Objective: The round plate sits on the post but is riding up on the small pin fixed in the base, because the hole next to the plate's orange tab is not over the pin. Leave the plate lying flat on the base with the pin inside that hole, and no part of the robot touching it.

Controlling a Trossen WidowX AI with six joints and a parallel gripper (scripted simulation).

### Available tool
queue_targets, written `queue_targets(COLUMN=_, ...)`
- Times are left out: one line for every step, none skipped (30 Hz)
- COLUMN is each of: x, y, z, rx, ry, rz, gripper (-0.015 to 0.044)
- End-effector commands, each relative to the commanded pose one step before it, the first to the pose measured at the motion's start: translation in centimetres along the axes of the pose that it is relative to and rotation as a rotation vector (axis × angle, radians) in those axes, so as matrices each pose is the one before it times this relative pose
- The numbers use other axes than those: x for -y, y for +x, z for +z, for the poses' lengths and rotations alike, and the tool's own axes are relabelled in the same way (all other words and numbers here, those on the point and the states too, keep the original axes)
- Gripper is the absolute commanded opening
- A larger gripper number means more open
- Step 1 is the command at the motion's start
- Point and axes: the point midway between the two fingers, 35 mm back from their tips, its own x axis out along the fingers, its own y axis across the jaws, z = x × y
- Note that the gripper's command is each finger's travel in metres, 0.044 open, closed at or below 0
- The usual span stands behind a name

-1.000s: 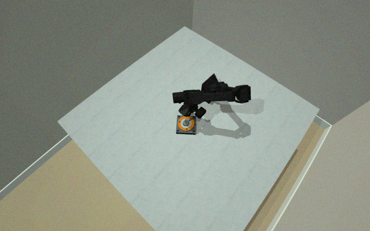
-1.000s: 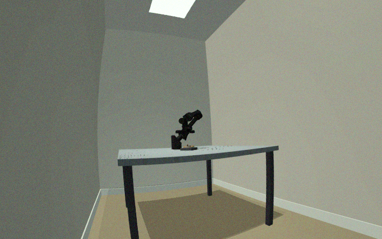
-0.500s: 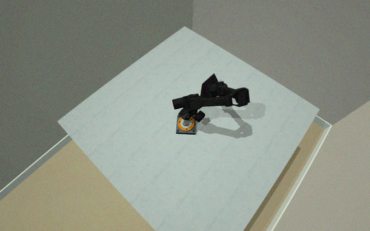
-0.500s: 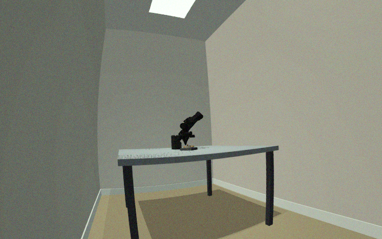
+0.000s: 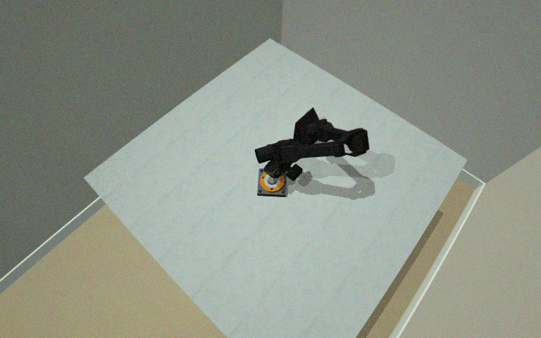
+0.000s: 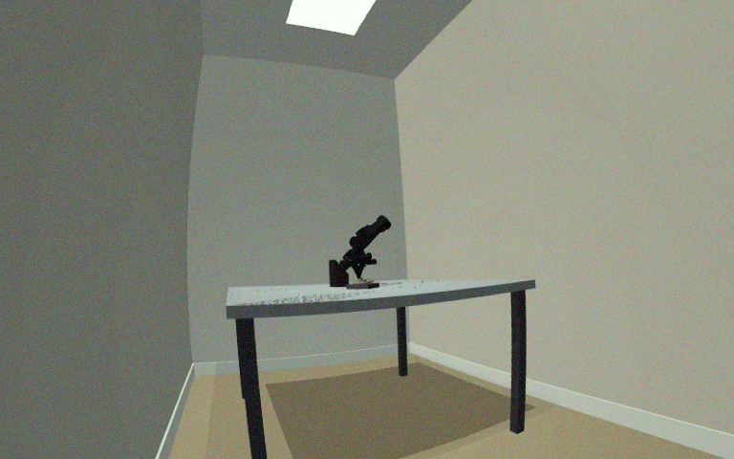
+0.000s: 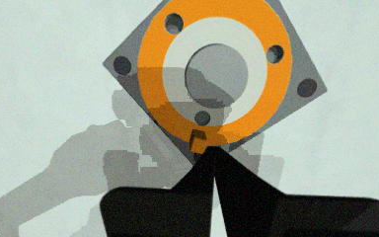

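The round plate, orange with a pale inner ring, sits around the grey post on the square grey base. Its orange tab points toward my fingers in the wrist view, with a dark hole just inward of it. I cannot make out the pin, and the plate's tilt is too small to tell. My gripper is shut and empty, pointing down. Its tips are close beside the tab at the plate's edge; contact is not clear.
The arm's own base stands on the pale table, close behind the grey base. Arm shadow falls across the plate and table. The grey base has dark corner holes, one near its right corner in the wrist view.
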Motion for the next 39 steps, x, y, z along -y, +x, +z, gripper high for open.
queue_targets(x=-0.645, y=0.159, z=-0.082, rx=-0.00332, ry=0.0013, rz=0.00647, gripper=0.0000)
queue_targets(x=-0.154, y=0.000, z=0.024, rx=-0.00001, ry=0.0000, rz=0.00009, gripper=0.0000)
queue_targets(x=-0.141, y=0.005, z=0.031, rx=0.00000, ry=0.0000, rz=0.00009, gripper=0.0000)
queue_targets(x=-0.132, y=0.006, z=0.038, rx=0.00000, ry=0.0000, rz=0.00008, gripper=0.0000)
queue_targets(x=-0.146, y=0.017, z=0.049, rx=0.00001, ry=0.0000, rz=0.00008, gripper=0.0000)
queue_targets(x=-0.160, y=0.014, z=0.055, rx=0.00001, ry=0.0000, rz=0.00009, gripper=0.0000)
queue_targets(x=-0.148, y=-0.002, z=0.050, rx=0.00000, ry=0.0000, rz=0.00009, gripper=0.0000)
queue_targets(x=-0.145, y=0.012, z=0.052, rx=0.00001, ry=0.0000, rz=0.00008, gripper=0.0000)
queue_targets(x=-0.143, y=-0.012, z=0.053, rx=0.00001, ry=0.0000, rz=0.00008, gripper=0.0000)
queue_targets(x=-0.132, y=-0.010, z=0.049, rx=0.00001, ry=0.0000, rz=0.00007, gripper=0.0000)
queue_targets(x=-0.138, y=-0.006, z=0.056, rx=0.00001, ry=0.0000, rz=0.00007, gripper=0.0000)
queue_targets(x=-0.087, y=-0.008, z=0.036, rx=0.00001, ry=0.0000, rz=0.00004, gripper=0.0000)
queue_targets(x=-0.084, y=-0.007, z=0.036, rx=0.00001, ry=0.0000, rz=0.00004, gripper=0.0000)
queue_targets(x=-0.080, y=-0.006, z=0.036, rx=0.00001, ry=0.0000, rz=0.00003, gripper=0.0000)
queue_targets(x=-0.084, y=-0.007, z=0.039, rx=0.00001, ry=0.0000, rz=0.00003, gripper=0.0000)
queue_targets(x=-0.085, y=-0.008, z=0.042, rx=0.00001, ry=0.0000, rz=0.00003, gripper=0.0000)
queue_targets(x=-0.090, y=-0.011, z=0.045, rx=0.00001, ry=0.0000, rz=0.00003, gripper=0.0000)
queue_targets(x=-0.085, y=-0.006, z=0.045, rx=0.00001, ry=0.0000, rz=0.00003, gripper=0.0000)
queue_targets(x=-0.086, y=-0.014, z=0.049, rx=0.00001, ry=0.0000, rz=0.00003, gripper=0.0000)
queue_targets(x=-0.076, y=-0.003, z=0.048, rx=0.00001, ry=0.0000, rz=0.00003, gripper=0.0000)
queue_targets(x=-0.070, y=0.008, z=0.048, rx=0.00002, ry=0.0000, rz=0.00003, gripper=0.0000)
queue_targets(x=-0.064, y=0.015, z=0.047, rx=0.00002, ry=0.0000, rz=0.00002, gripper=0.0000)
queue_targets(x=-0.063, y=0.011, z=0.048, rx=0.00002, ry=0.0000, rz=0.00002, gripper=0.0000)
queue_targets(x=-0.063, y=0.011, z=0.047, rx=0.00002, ry=0.0000, rz=0.00003, gripper=0.0000)
queue_targets(x=0.011, y=-0.076, z=0.006, rx=0.00004, ry=0.0000, rz=-0.00022, gripper=0.0000)
queue_targets(x=0.032, y=-0.230, z=0.015, rx=0.00010, ry=0.0001, rz=-0.00063, gripper=0.0000)
queue_targets(x=0.031, y=-0.304, z=0.019, rx=0.00010, ry=0.0001, rz=-0.00071, gripper=0.0000)
queue_targets(x=0.042, y=-0.457, z=0.021, rx=0.00009, ry=0.0002, rz=-0.00090, gripper=0.0000)
queue_targets(x=0.020, y=-0.491, z=0.008, rx=0.00002, ry=0.0001, rz=-0.00069, gripper=0.0000)
queue_targets(x=0.014, y=-0.506, z=-0.002, rx=-0.00003, ry=0.0001, rz=-0.00047, gripper=0.0000)
queue_targets(x=-0.002, y=-0.508, z=-0.010, rx=-0.00008, ry=0.0001, rz=-0.00022, gripper=0.0000)
queue_targets(x=-0.009, y=-0.512, z=-0.021, rx=-0.00012, ry=0.0000, rz=0.00001, gripper=0.0000)
queue_targets(x=-0.005, y=-0.513, z=-0.013, rx=-0.00015, ry=0.0000, rz=0.00023, gripper=0.0000)
queue_targets(x=-0.012, y=-0.516, z=-0.023, rx=-0.00017, ry=-0.0001, rz=0.00046, gripper=0.0000)
queue_targets(x=-0.007, y=-0.411, z=0.001, rx=-0.00014, ry=-0.0001, rz=0.00053, gripper=0.0000)
queue_targets(x=-0.007, y=-0.247, z=-0.003, rx=-0.00009, ry=-0.0001, rz=0.00038, gripper=0.0000)
queue_targets(x=0.005, y=-0.062, z=0.043, rx=0.00000, ry=0.0000, rz=0.00010, gripper=0.0000)
queue_targets(x=0.011, y=0.727, z=0.053, rx=0.00380, ry=0.0034, rz=0.00126, gripper=0.0000)
queue_targets(x=0.000, y=0.000, z=0.000, rx=0.00000, ry=0.0000, rz=0.00000, gripper=0.0000)
